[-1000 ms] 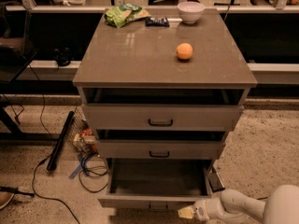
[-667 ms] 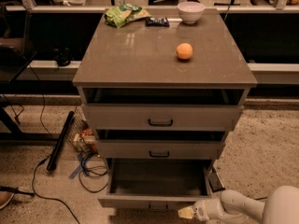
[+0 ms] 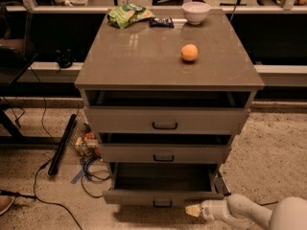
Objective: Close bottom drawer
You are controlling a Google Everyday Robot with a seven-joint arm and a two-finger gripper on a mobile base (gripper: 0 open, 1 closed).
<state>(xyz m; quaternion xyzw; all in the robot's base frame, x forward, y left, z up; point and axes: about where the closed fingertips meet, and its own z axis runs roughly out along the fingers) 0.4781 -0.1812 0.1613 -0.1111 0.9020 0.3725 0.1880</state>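
The bottom drawer (image 3: 163, 197) is the lowest of three grey drawers in the cabinet. It is pulled well out, its inside empty, with a small dark loop handle (image 3: 162, 203) on its short front panel. My gripper (image 3: 193, 210) reaches in from the lower right on a white arm and sits just below the right part of the drawer front, close to the panel's lower edge. The middle drawer (image 3: 163, 153) and top drawer (image 3: 165, 120) stand slightly out.
On the cabinet top (image 3: 144, 51) lie an orange (image 3: 189, 52), a white bowl (image 3: 195, 12), a green snack bag (image 3: 128, 15) and a dark packet (image 3: 161, 21). Cables (image 3: 91, 171), a black bar (image 3: 62, 144) and clutter lie on the floor at the left.
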